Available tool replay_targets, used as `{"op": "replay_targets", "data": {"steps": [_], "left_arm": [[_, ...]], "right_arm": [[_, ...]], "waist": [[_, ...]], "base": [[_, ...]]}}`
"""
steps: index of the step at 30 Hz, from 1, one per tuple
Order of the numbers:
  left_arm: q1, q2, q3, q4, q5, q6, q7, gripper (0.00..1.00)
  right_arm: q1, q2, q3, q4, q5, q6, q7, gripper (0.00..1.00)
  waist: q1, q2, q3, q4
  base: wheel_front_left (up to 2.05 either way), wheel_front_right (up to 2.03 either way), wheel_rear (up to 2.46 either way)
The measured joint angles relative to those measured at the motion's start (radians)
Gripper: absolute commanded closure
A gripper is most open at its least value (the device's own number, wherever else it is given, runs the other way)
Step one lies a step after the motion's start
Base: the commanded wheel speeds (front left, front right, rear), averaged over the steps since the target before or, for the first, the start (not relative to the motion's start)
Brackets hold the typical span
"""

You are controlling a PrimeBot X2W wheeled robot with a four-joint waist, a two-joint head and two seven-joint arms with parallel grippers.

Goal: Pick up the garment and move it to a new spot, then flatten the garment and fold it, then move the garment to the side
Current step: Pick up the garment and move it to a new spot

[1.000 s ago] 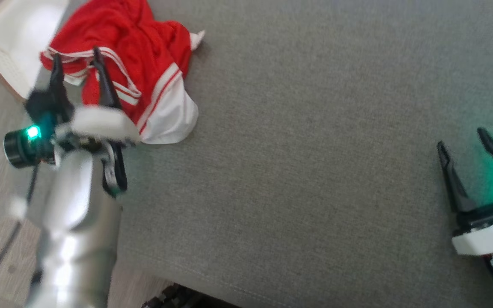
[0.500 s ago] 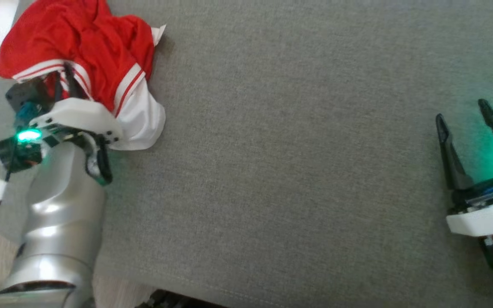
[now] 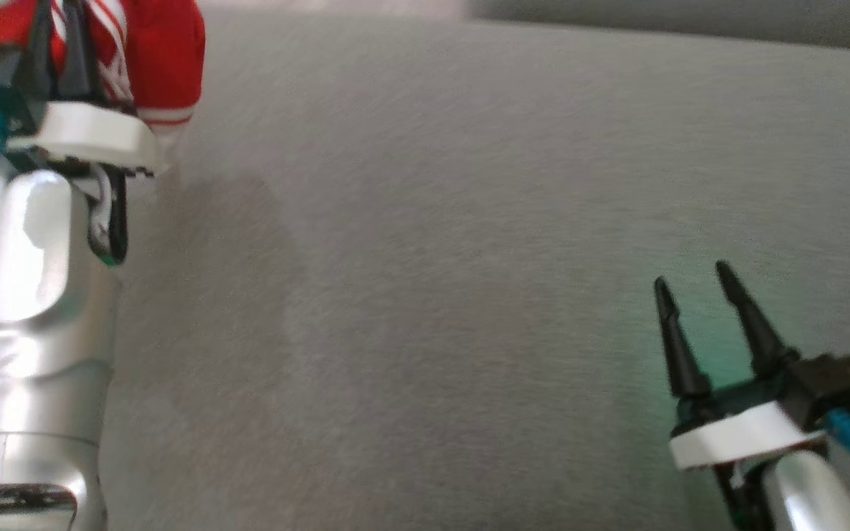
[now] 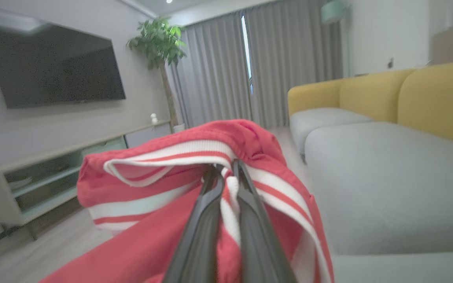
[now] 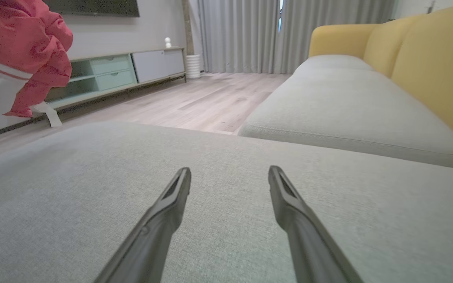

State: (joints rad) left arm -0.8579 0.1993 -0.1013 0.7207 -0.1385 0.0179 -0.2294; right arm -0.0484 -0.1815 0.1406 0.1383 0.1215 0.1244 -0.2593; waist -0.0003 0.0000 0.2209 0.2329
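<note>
step: first bit of the job, the pick-up-and-move. The garment (image 4: 151, 220) is up in the air and not set down anywhere yet.
left gripper (image 4: 226, 169): fingers pinched tight on a white-and-red striped band of the garment, with cloth squeezed between them.
garment: red with white stripes, all bunched up. It dangles from the left gripper over the far left end of the grey cushion (image 3: 469, 258), and from the right arm's camera it looks clear of the surface.
right gripper (image 3: 693, 279): fingers spread wide with nothing in them. It sits low over the right side of the cushion, well apart from the garment.
next move: my guess is swing it over to the bare middle of the cushion, lower it and let go.
needs: a gentle drop so it doesn't land in a ball, since flattening comes after and probably wants both grippers.
risk: it's one pinch on a narrow band, so it could slip mid-carry.
</note>
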Motion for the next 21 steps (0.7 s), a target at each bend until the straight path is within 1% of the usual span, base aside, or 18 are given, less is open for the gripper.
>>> {"op": "replay_targets", "data": {"steps": [2,5,8,12,15,17,19,21], "left_arm": [[0.006,0.014,-0.022,-0.078,0.0,-0.032,0.032,1.0],[0.029,0.014,-0.051,-0.2,0.0,-0.059,0.101,1.0],[0.073,0.012,-0.087,-0.313,-0.001,-0.072,0.173,1.0],[0.145,0.009,-0.128,-0.425,0.005,-0.072,0.256,1.0],[0.2,0.004,-0.163,-0.45,0.007,-0.072,0.28,1.0],[0.236,-0.002,-0.206,-0.449,0.029,-0.074,0.289,1.0],[0.275,-0.03,-0.232,-0.425,0.033,-0.077,0.283,1.0],[0.315,-0.058,-0.259,-0.372,0.032,-0.077,0.263,1.0]], "right_arm": [[0.023,0.03,0.003,0.002,-0.007,0.0,0.0,0.0],[0.042,0.06,0.012,0.005,-0.019,0.0,0.0,0.0],[0.045,0.077,0.019,0.004,-0.019,0.0,0.0,0.0],[0.048,0.084,0.023,0.004,-0.026,0.0,0.0,0.0],[0.051,0.091,0.021,0.001,-0.026,0.0,0.0,0.0],[0.055,0.096,0.021,-0.001,-0.026,0.0,0.0,0.0],[0.056,0.101,0.02,-0.001,-0.026,0.0,0.0,0.0],[0.056,0.105,0.023,-0.001,-0.023,0.0,0.0,0.0]], "waist": [[0.0,0.0,-0.036,-0.045],[0.0001,0.0,-0.083,-0.121],[0.0001,0.0,-0.121,-0.204],[0.0001,0.0,-0.157,-0.323],[0.0002,0.0,-0.171,-0.412],[0.0002,0.0,-0.173,-0.467],[0.0002,0.0,-0.167,-0.516],[0.0003,0.0,-0.154,-0.557]], "base": [[0.0,0.0,0.0],[0.0,0.0,0.0],[0.0,0.0,0.0],[0.0,0.0,0.0],[0.0,0.0,0.0],[0.0,0.0,0.0],[0.0,0.0,0.0],[0.0,0.0,0.0]]}}
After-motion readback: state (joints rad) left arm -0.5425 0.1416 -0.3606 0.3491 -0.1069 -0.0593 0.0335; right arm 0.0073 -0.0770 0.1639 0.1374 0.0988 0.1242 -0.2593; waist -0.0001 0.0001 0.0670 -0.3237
